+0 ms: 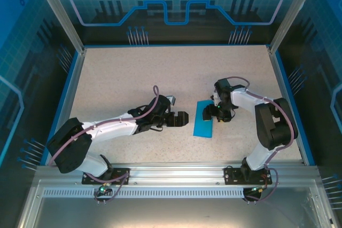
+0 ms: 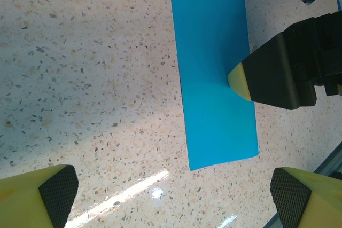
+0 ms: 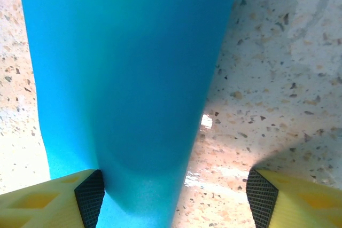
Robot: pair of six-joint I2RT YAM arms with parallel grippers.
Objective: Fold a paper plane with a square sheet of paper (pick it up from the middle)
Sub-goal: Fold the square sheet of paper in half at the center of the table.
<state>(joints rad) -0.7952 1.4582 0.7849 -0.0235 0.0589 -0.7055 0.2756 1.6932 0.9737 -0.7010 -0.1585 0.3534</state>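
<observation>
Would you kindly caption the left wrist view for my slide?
Open left gripper facing a bright blue paper sheet on a speckled table, right gripper's yellow fingertip at its edge.

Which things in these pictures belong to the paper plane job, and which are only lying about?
Part of the job: blue paper sheet, lying as a narrow rectangle; right gripper, open, one finger at the sheet; left gripper, open beside it.
Not part of it: speckled table; metal rail at the near edge.
</observation>
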